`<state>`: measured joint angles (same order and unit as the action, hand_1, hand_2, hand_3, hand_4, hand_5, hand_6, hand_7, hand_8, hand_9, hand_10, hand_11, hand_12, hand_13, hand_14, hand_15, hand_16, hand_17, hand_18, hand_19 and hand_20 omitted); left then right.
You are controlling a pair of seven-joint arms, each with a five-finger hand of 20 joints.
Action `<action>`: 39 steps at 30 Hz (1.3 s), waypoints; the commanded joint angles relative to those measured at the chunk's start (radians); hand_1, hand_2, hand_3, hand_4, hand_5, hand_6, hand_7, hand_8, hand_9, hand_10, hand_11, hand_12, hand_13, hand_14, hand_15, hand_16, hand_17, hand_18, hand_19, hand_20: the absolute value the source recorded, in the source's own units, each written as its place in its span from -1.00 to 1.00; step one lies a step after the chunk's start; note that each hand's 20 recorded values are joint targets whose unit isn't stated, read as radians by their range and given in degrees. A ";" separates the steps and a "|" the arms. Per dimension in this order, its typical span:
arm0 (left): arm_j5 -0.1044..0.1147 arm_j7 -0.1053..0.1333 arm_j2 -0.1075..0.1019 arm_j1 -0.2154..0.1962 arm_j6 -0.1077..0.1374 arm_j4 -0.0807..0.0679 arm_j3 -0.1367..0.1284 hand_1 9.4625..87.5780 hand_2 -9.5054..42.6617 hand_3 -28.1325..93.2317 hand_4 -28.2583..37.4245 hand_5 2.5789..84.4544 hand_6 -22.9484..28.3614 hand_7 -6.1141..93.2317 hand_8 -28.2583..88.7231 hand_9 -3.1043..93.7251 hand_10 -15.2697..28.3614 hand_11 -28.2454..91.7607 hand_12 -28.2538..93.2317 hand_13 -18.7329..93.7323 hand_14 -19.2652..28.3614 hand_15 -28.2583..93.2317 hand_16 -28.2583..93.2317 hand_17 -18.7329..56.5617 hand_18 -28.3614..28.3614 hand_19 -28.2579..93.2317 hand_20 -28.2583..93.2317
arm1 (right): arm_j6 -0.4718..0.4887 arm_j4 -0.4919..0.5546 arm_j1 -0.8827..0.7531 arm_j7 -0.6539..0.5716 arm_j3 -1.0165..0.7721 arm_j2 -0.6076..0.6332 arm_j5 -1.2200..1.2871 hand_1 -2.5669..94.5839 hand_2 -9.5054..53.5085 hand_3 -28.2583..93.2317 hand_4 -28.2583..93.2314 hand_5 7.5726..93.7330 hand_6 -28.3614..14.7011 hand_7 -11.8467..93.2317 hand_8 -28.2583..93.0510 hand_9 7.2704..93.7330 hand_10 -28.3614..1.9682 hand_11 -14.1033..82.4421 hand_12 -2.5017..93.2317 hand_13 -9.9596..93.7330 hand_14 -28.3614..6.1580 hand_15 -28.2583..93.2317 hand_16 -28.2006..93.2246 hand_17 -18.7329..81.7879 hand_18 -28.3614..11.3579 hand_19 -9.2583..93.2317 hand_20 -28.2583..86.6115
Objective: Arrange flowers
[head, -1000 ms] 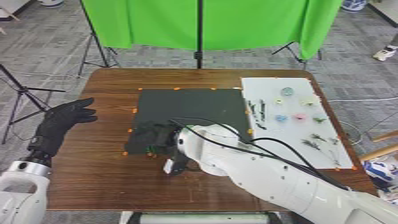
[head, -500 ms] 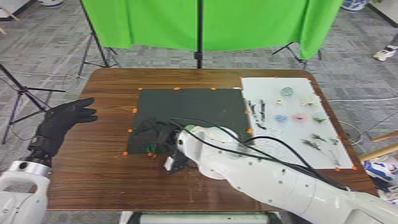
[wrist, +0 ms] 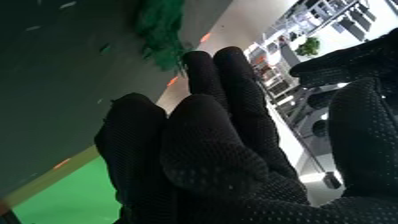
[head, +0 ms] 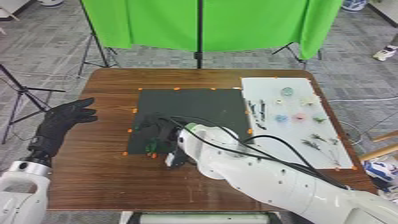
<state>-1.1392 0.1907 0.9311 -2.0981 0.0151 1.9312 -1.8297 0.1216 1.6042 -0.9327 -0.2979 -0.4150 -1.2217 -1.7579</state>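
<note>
In the head view, my right hand (head: 156, 131) is low over the left part of the black mat (head: 197, 103), partly hidden by its own wrist and cables. A green leafy piece (head: 152, 146) lies beside it, close to the mat's near left corner. The right wrist view has this green piece (wrist: 162, 32) on the dark mat, just beyond the right hand's (wrist: 213, 145) closed fingers, which hold a dark leafy piece. My left hand (head: 64, 119) is off the mat's left side with its fingers relaxed and empty.
On the right, a white sheet (head: 282, 135) bears a blue flower (head: 282, 118), a pink flower (head: 299, 117), pale flowers, dark stems (head: 258, 111) and green sprigs (head: 318, 140). Orange tape marks edge the mat and sheet. My right forearm (head: 258, 167) crosses the table's near right part.
My right hand has shifted slightly away from the table's near edge, and more of the green piece shows beside it. The left hand has not moved.
</note>
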 commanded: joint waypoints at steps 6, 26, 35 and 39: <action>0.040 0.004 -0.016 -0.005 0.048 -0.004 -0.020 -0.79 -0.65 0.49 -1.00 0.09 0.12 -0.71 -0.57 0.09 0.43 -0.27 -0.31 0.11 0.66 -0.14 -0.51 -0.20 0.58 -0.29 -0.19 | -0.183 0.119 0.006 0.074 -0.054 0.089 0.207 -0.64 -0.26 0.49 -0.75 0.07 0.04 -0.52 -0.62 0.12 -0.08 -0.56 -0.79 1.00 0.48 0.61 -0.12 0.78 -0.43 1.00 0.69; 0.300 0.012 -0.021 -0.080 0.218 -0.014 -0.072 -0.78 0.66 0.50 -1.00 0.16 0.16 -0.70 -0.61 0.15 0.44 -0.20 -0.36 0.10 0.61 -0.18 -0.56 -0.11 0.52 -0.19 -0.19 | -0.560 0.517 -0.731 -0.142 -0.759 0.396 -0.257 -0.50 -1.00 0.43 -0.83 0.15 0.01 -0.51 -0.62 0.32 -0.26 -0.49 -0.60 0.88 0.37 0.53 -0.12 0.60 -0.42 1.00 0.52; 0.272 -0.001 0.016 -0.155 0.202 0.017 -0.112 -0.77 0.64 0.50 -1.00 0.17 0.16 -0.69 -0.61 0.16 0.43 -0.20 -0.36 0.12 0.62 -0.17 -0.57 -0.11 0.53 -0.18 -0.20 | -0.500 0.495 -1.071 -0.326 -1.062 0.385 -0.499 -0.46 -1.00 0.42 -0.84 0.29 -0.02 -0.50 -0.63 0.55 -0.26 -0.20 -0.44 0.88 0.37 0.56 -0.10 0.61 -0.45 1.00 0.56; 0.268 -0.004 0.022 -0.162 0.198 0.021 -0.109 -0.76 0.63 0.51 -1.00 0.17 0.15 -0.69 -0.61 0.16 0.43 -0.20 -0.36 0.12 0.62 -0.17 -0.57 -0.11 0.53 -0.19 -0.20 | -0.402 0.483 -1.120 -0.363 -1.122 0.382 -0.525 -0.47 -1.00 0.39 -0.87 0.33 -0.03 -0.50 -0.63 0.56 -0.25 -0.19 -0.43 0.88 0.38 0.57 -0.09 0.62 -0.46 1.00 0.57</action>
<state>-0.8616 0.2009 0.9234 -2.2205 0.2259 1.9469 -1.9424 -0.4129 2.1253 -1.8380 -0.5991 -1.4555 -0.8489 -2.2453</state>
